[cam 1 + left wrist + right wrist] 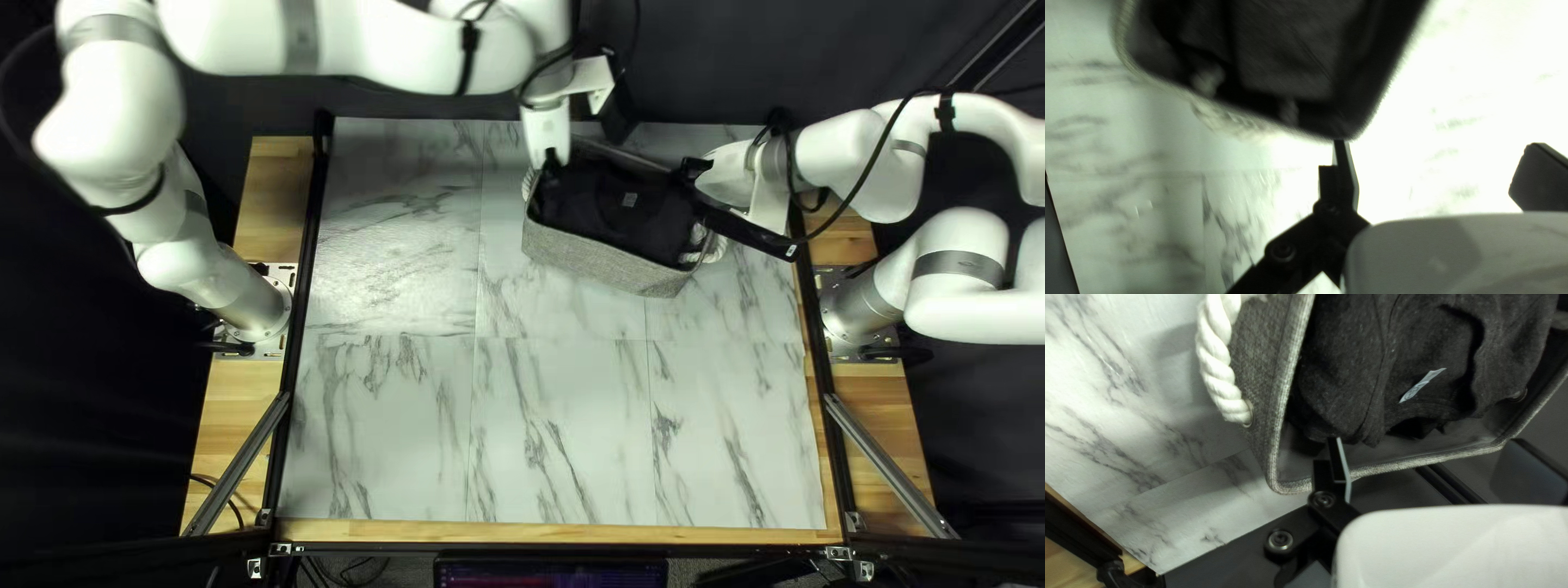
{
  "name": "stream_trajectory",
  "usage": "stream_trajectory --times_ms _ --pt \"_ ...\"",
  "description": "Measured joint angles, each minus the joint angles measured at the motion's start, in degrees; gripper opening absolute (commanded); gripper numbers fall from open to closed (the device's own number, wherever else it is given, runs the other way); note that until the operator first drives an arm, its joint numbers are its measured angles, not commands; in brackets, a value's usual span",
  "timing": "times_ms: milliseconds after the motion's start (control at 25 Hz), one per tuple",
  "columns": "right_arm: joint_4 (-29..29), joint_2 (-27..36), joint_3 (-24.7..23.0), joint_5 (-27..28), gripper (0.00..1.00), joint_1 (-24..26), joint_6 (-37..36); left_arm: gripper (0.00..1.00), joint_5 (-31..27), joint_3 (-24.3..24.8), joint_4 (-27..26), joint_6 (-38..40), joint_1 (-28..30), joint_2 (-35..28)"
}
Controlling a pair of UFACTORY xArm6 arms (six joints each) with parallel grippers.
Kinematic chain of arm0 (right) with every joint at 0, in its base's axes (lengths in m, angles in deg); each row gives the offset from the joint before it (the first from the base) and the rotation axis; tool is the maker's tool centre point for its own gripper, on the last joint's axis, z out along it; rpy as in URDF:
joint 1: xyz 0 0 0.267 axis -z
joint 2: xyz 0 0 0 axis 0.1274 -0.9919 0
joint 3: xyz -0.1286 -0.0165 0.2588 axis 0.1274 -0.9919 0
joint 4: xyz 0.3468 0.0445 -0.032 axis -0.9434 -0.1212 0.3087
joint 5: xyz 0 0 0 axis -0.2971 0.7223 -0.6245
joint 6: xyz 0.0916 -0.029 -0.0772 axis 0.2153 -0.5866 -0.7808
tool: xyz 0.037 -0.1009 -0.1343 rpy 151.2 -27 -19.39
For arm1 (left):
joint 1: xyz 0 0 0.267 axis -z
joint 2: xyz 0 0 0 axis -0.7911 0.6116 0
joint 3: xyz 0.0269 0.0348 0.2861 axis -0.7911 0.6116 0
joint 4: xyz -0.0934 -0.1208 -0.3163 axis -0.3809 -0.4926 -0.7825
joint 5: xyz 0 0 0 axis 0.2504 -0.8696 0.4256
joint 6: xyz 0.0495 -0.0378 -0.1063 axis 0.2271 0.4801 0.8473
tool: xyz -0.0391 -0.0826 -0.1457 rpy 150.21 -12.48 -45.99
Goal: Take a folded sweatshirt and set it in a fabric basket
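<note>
Our left arm [359, 44] rises from its base at the table's left edge and stretches across the top of the top left view, its wrist dropping to set the left gripper [550, 163] at the left end of the fabric basket [604, 256]. Our right arm [849, 163] reaches in from the right side, bringing the right gripper [695, 169] over the basket's right end. In its wrist view, we see the left gripper [1434, 144] spread wide with nothing clasped, one finger [1344, 174] beside a corner of the basket. The right gripper [1426, 440] is also spread wide and clasping nothing; one of its fingers [1337, 463] crosses in front of the grey rim, its tip over the inside near the dark cloth. A small pale label [1421, 386] with print on it shows on the sweatshirt [1342, 365]. The sweatshirt lies inside the basket, dark and bunched in soft folds, with a strip of dark lining showing between it and the rim in the right wrist view. The basket is grey and woven outside, set at a slant on the marbled tabletop [555, 425] toward the far edge, and a thick white rope handle [1219, 365] loops from its end wall through a metal eyelet [1248, 414].
</note>
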Motion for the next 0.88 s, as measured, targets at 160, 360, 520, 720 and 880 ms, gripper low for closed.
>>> stream_trajectory --times_ms 160,360,520,720,880 --pt "-5.12 -0.43 1.14 1.09 1.0 0.01 -2.12 1.0 -0.62 6.14 1.0 3.0 3.41 -5.29" --pt "-14.05 -4.27 6.13 5.63 1.0 0.26 -2.72 1.0 -3.75 9.69 7.37 12.44 8.1 -12.82" --pt "-19.27 -6.71 9.83 10.43 1.0 0.81 -2.14 1.0 -10.26 7.65 12.76 19.37 10.21 -16.62" --pt "-22.31 -5.44 11.66 15.72 1.0 1.88 -0.53 1.0 -19.76 2.09 19.04 27.0 12.97 -21.0" --pt "-23.9 -4.82 11.93 17.54 1.0 2.37 -0.36 1.0 -25.17 -2.23 22.64 29.94 14.48 -23.13"
